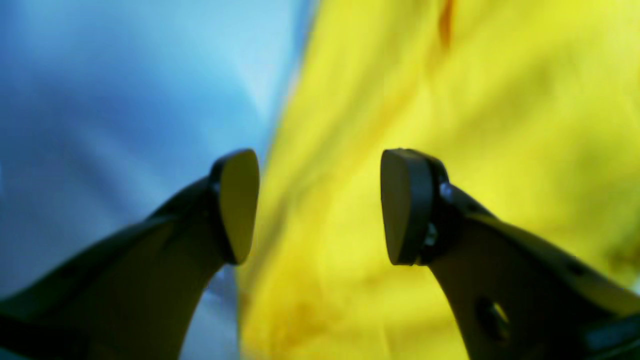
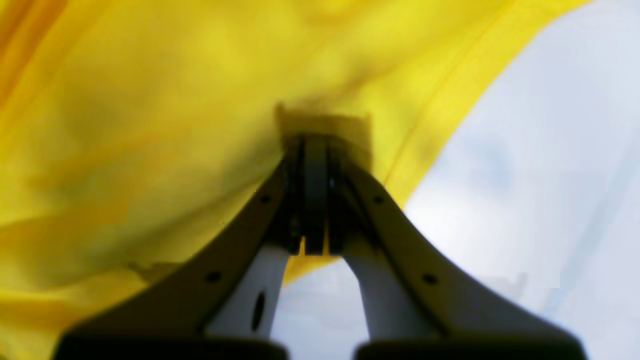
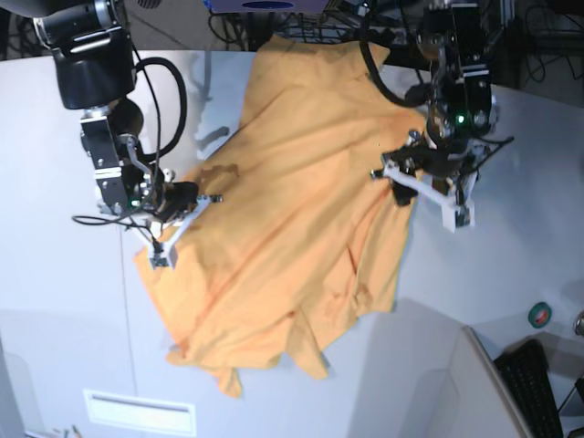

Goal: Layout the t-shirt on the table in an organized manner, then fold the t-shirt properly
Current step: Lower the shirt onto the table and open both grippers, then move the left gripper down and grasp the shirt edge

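The orange-yellow t-shirt (image 3: 301, 210) lies spread and wrinkled across the middle of the off-white table (image 3: 55, 301). My right gripper (image 3: 182, 219) is at the shirt's left edge in the base view. In the right wrist view it (image 2: 315, 142) is shut on a fold of the t-shirt (image 2: 150, 125). My left gripper (image 3: 422, 192) stands over the shirt's right edge. Its fingers (image 1: 240, 205) are open in the left wrist view, with nothing between them and the t-shirt (image 1: 500, 100) blurred beyond, beside bare table (image 1: 125, 90).
A green tape roll (image 3: 541, 315) and a black keyboard (image 3: 538, 383) sit at the lower right corner. Cables and equipment crowd the far edge (image 3: 319, 18). A thin dark seam (image 3: 128, 301) runs along the table at the left.
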You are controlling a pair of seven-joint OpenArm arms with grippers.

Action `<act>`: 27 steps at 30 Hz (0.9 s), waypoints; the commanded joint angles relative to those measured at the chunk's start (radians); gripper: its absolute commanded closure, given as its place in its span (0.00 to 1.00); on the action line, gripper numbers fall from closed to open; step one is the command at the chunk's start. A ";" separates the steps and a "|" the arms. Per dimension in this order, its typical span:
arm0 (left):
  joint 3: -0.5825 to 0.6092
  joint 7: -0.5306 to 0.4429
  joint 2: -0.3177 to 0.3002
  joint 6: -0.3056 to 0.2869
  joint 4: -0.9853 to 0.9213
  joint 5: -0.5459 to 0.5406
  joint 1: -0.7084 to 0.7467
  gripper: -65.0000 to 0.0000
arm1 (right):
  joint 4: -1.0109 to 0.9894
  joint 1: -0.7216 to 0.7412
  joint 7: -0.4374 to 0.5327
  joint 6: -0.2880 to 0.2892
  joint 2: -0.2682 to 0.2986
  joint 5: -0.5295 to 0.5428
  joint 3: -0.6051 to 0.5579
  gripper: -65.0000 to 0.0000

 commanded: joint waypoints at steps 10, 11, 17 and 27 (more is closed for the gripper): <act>0.184 0.034 0.092 -0.007 -0.432 0.413 -0.448 0.44 | -0.003 0.000 -0.047 -0.024 0.026 -0.039 0.004 1.00; 0.185 0.045 0.104 -0.007 -0.459 0.442 -0.474 0.44 | -0.003 0.000 -0.047 -0.024 0.026 -0.039 0.004 1.00; 0.181 0.051 0.131 -0.007 -0.643 0.559 -0.588 0.44 | -0.003 0.000 -0.049 -0.024 0.026 -0.039 0.004 1.00; 0.176 0.042 0.128 -0.007 -0.729 0.558 -0.626 0.44 | -0.003 0.001 -0.047 -0.024 0.026 -0.039 0.006 1.00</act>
